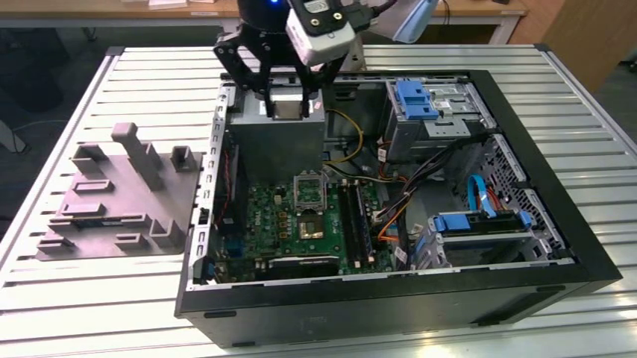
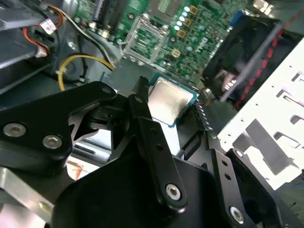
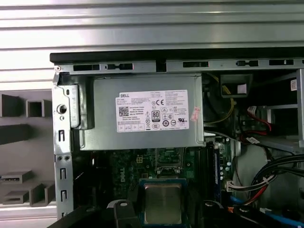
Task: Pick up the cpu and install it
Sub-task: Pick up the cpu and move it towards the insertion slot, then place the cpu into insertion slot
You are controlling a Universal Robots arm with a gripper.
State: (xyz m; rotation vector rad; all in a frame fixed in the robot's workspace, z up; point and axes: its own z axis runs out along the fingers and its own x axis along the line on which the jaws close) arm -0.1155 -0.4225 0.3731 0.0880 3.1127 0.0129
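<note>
- The gripper (image 1: 288, 103) hangs over the far end of the open computer case (image 1: 398, 313), its black fingers (image 2: 142, 123) pinching the cpu (image 1: 289, 110) by opposite edges.
- In the exterior view the cpu is a small pale square between the fingers, in the air above the grey power supply (image 1: 274, 145).
- The second wrist view looks along the fingers and shows more detail: the cpu (image 2: 170, 100) has a silvery lid on a green-blue rim and is tilted.
- In the first wrist view the cpu (image 3: 163, 203) lies flat to the camera, with a finger (image 3: 121, 209) on either side.
- Below the cpu lies the green motherboard (image 1: 298, 220) with its socket (image 1: 309, 190) – the frame is open in the second wrist view (image 2: 142, 38).
- A yellow cable (image 2: 80, 61) loops beside the board.
- The first wrist view faces the labelled side of the power supply (image 3: 142, 114), with the socket (image 3: 168, 164) just beyond.
- Outside the case, on the exterior view's left, a grey moulded fixture (image 1: 119, 201) stands on the slatted table (image 1: 89, 298) – the first wrist view catches its edge (image 3: 19, 156).
</note>
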